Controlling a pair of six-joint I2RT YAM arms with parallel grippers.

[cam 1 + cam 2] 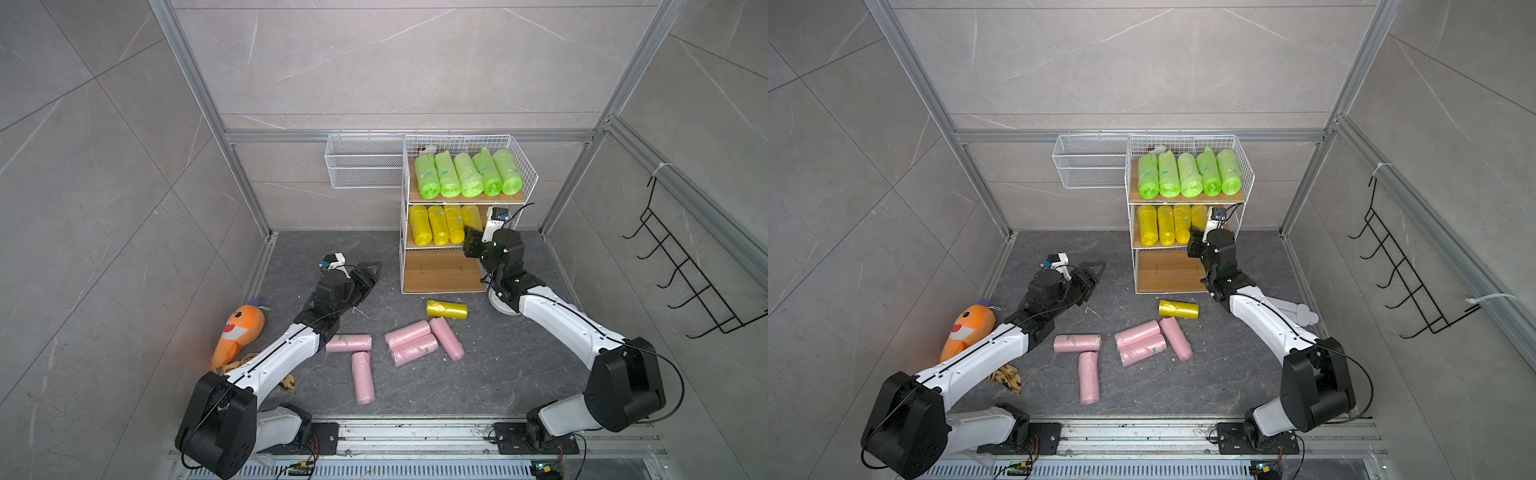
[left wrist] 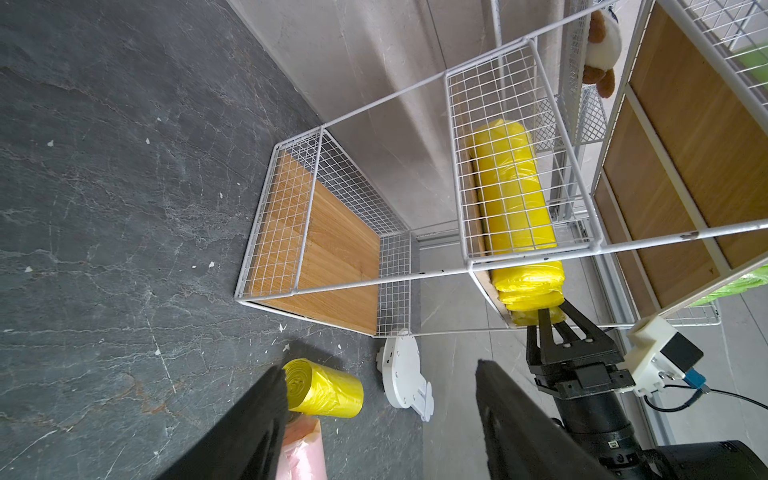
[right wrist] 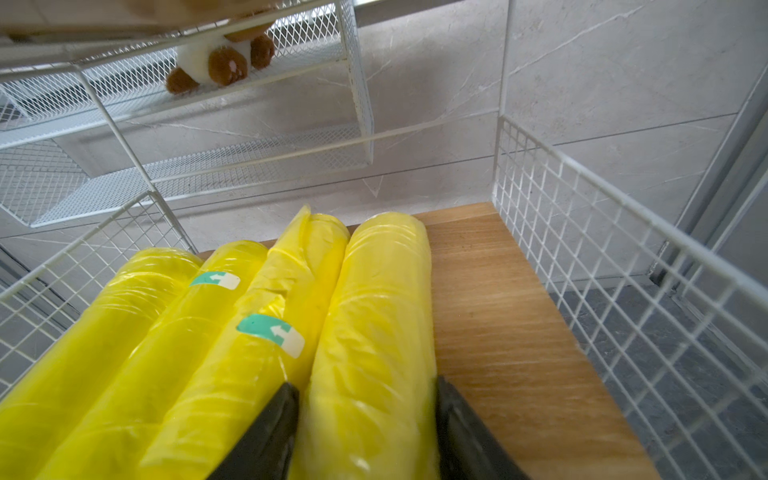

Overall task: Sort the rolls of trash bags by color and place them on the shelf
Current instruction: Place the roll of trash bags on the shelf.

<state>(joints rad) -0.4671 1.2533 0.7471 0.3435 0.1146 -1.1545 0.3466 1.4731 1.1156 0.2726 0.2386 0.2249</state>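
Yellow roll (image 3: 374,291), fourth on the shelf (image 1: 440,272), middle tier, sits between jaws of the right tool (image 3: 365,390); whether they press it, I cannot tell. Left tool (image 2: 380,370) gapes wide, empty.

The left hand (image 1: 371,277) is hovering low, jaws gaping wide; the right hand (image 2: 554,311) is reaching forward, raised, fingers standing slightly parted.

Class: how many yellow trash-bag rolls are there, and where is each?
5. Four rolls lie abreast on the middle tier of the shelf, the rightmost between the jaws of the right tool; one on the floor before the shelf. None appears hidden.
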